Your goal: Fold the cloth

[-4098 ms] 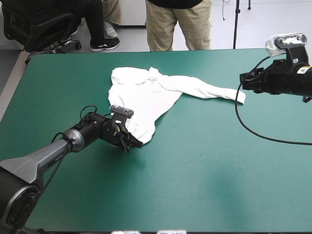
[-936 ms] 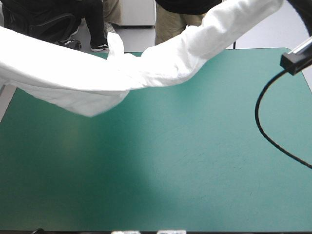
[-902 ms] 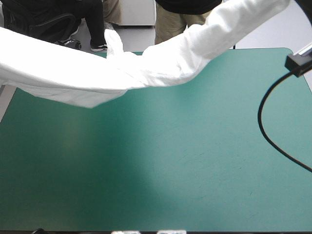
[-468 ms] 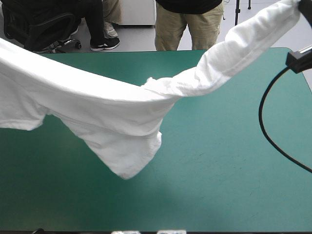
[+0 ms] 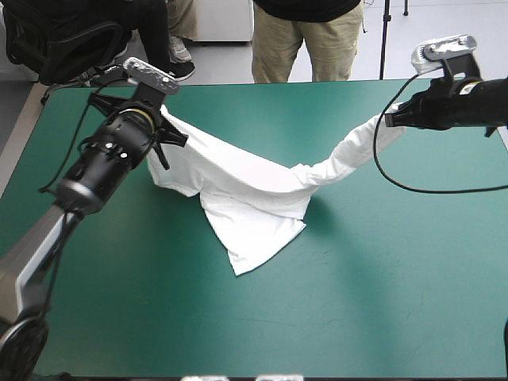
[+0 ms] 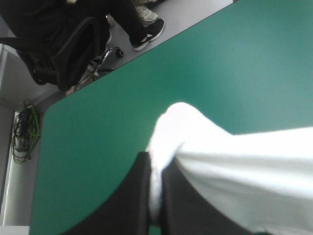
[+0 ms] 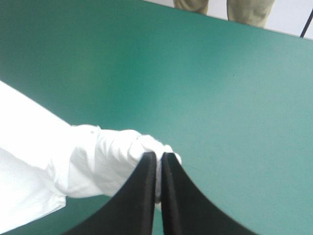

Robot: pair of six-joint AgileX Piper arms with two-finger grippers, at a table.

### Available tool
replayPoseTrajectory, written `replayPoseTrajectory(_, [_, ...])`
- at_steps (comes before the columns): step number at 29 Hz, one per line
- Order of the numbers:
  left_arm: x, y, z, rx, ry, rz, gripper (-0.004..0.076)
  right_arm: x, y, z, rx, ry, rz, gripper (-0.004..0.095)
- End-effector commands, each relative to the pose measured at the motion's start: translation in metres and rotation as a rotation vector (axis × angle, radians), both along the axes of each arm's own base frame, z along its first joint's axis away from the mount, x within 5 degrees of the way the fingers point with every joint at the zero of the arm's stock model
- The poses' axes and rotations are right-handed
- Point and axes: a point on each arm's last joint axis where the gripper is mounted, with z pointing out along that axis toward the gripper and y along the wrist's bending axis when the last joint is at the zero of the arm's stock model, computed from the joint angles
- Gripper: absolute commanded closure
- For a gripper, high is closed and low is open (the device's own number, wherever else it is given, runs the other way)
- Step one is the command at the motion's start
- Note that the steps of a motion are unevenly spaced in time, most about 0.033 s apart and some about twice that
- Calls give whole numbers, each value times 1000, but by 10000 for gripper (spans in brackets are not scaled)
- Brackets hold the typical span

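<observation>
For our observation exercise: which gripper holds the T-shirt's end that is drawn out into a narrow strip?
The right gripper: its end of the T-shirt runs thin, while the left gripper holds the broad part.

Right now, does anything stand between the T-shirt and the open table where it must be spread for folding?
Nothing visible does. The left end effector and right end effector are each shut on the T-shirt, which sags onto the teal-green table.
</observation>
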Motion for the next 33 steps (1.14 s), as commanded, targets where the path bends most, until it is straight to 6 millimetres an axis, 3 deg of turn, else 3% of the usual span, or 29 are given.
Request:
replayPoseTrajectory(1, [38, -4, -4, -60, -147, -43, 733, 38, -6, -17, 9, -98, -55, 912])
replayPoseTrajectory(6, [90, -9, -39, -86, -118, -21, 733, 91, -12, -58, 16, -124, -126, 911])
replayPoseTrajectory(10, [112, -18, -54, -93, -110, -25, 732, 115, -15, -86, 17, -108, -152, 890])
replayPoseTrajectory(16, [118, -27, -64, -255, -53, -12, 722, 132, -16, -117, 14, -47, -158, 624])
replayPoseTrajectory(19, [118, -29, -66, -301, -32, -33, 625, 140, -17, -130, 13, -34, -167, 491])
replayPoseTrajectory(21, [119, -27, -65, -344, -20, -29, 468, 143, -21, -134, 14, -41, -183, 438])
replayPoseTrajectory(24, [118, -21, -62, -359, -5, -14, 205, 143, -27, -126, 17, -59, -195, 432])
replayPoseTrajectory(26, [113, -17, -53, -317, 26, 3, 132, 136, -31, -109, 16, -69, -189, 438])
replayPoseTrajectory(29, [95, -15, -23, -230, 53, -43, 179, 118, -29, -72, 24, -83, -154, 439])
replayPoseTrajectory(32, [64, -20, 10, -182, 71, -148, 277, 89, -24, -32, 32, -111, -112, 439])
replayPoseTrajectory(33, [39, -24, 31, -197, 91, -216, 328, 69, -19, -11, 43, -134, -89, 443])
